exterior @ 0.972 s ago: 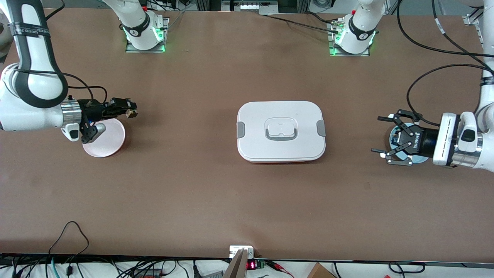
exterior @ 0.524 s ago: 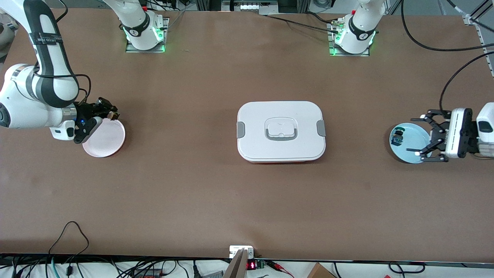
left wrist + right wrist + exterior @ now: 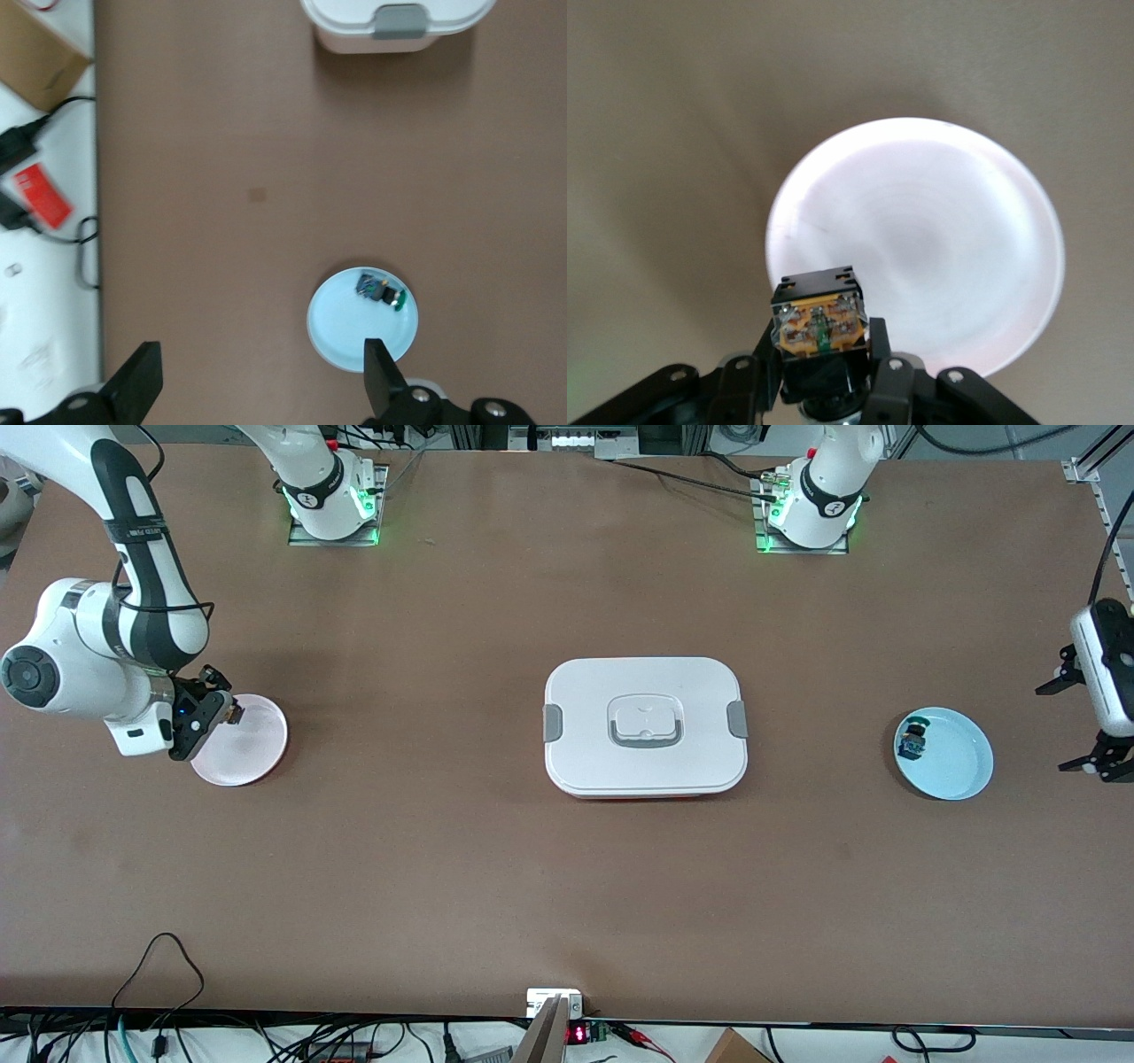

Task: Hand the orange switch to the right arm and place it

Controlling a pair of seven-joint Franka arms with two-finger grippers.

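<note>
Right end effector (image 3: 819, 376) grips the orange switch (image 3: 819, 322) over the pink plate (image 3: 252, 744)'s edge, frame's left; left end effector (image 3: 1085, 722) draws away, wide open, right edge.

Place: robotics lab, probably.
Evidence: two bolted arm bases (image 3: 330, 500) with green lights; brown table (image 3: 567, 886); loose cables (image 3: 159, 974) and electronics along table edge.
</note>
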